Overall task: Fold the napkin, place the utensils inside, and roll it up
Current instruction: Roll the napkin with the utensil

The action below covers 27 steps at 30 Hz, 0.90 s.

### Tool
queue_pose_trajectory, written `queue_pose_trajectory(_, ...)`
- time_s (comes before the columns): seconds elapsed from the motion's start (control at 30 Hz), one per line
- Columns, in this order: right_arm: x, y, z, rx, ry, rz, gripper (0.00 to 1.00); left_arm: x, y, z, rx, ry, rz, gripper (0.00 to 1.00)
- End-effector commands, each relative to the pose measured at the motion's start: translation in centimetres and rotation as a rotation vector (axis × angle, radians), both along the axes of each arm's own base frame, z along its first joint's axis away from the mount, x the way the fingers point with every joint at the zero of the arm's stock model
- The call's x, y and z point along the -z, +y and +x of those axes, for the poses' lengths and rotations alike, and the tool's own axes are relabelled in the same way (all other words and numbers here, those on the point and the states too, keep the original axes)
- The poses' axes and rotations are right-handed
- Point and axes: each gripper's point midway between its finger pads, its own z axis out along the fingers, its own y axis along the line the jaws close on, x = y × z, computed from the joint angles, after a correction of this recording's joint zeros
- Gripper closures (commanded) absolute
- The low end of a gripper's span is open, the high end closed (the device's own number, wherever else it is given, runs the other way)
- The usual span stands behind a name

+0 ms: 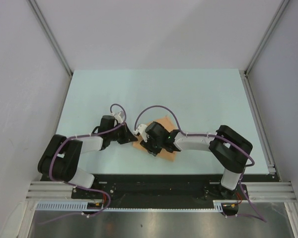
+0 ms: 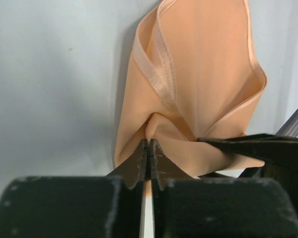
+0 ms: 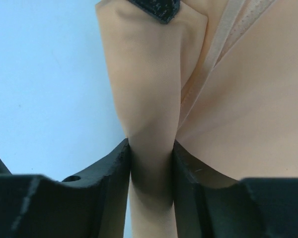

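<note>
The peach-orange napkin (image 1: 164, 124) lies bunched and folded on the table between both arms, its hemmed edge (image 2: 161, 74) showing. My left gripper (image 1: 135, 134) is shut on a pinch of the cloth at its left side (image 2: 149, 144). My right gripper (image 1: 150, 144) comes in from the right, and its jaws press on both sides of a thick rolled fold of the napkin (image 3: 151, 148). One right finger (image 2: 258, 144) shows beside the left jaws, on the cloth. The utensils are hidden.
The pale blue-green table top (image 1: 198, 99) spreads behind and beside the napkin. White walls with metal rails (image 1: 258, 114) close it in. The black front rail (image 1: 154, 181) with the arm bases runs along the near edge.
</note>
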Motion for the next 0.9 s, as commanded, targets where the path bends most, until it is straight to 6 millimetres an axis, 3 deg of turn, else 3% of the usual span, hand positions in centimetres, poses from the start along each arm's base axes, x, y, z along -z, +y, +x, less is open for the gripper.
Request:
queue_pose_trajectory(0.0, 3.2, -1.4, -2.0, -0.017, 0.194, -0.065, 0.65, -1.7, -0.5, 1.4, 0.014, -0.058, -0.013, 0.87)
queue_pose_trajectory(0.03, 3.5, -1.6, -1.8, -0.008, 0.227, -0.065, 0.67, -2.1, -0.4, 1.7, 0.002, -0.073, -0.006, 0.84)
queue_pose_trajectory(0.07, 3.6, -1.6, -2.7, -0.025, 0.29, -0.056, 0.71, -2.4, -0.2, 2.0, -0.006, -0.086, 0.001, 0.72)
queue_pose_trajectory(0.17, 3.9, -1.7, -3.5, -0.026, 0.434, -0.017, 0.74, -3.4, 0.5, 2.5, -0.04, -0.129, 0.03, 0.52)
queue_pose_trajectory(0.27, 3.6, -1.7, -4.2, -0.032, 0.558, 0.03, 0.77, -4.3, 1.4, 2.7, -0.073, -0.167, 0.064, 0.42)
queue_pose_trajectory(0.47, 2.9, -1.0, -5.4, -0.059, 0.735, 0.132, 0.79, -4.0, 2.5, 1.5, -0.109, -0.198, 0.086, 0.36)
queue_pose_trajectory(0.7, 3.2, -1.4, -4.7, -0.044, 0.835, 0.202, 0.8, -2.2, 1.9, 0.5, -0.071, -0.149, 0.06, 0.35)
queue_pose_trajectory(0.87, 3.7, -2.1, -4.4, -0.01, 0.897, 0.237, 0.8, -2.4, 1.0, 0.7, -0.053, -0.154, 0.004, 0.37)
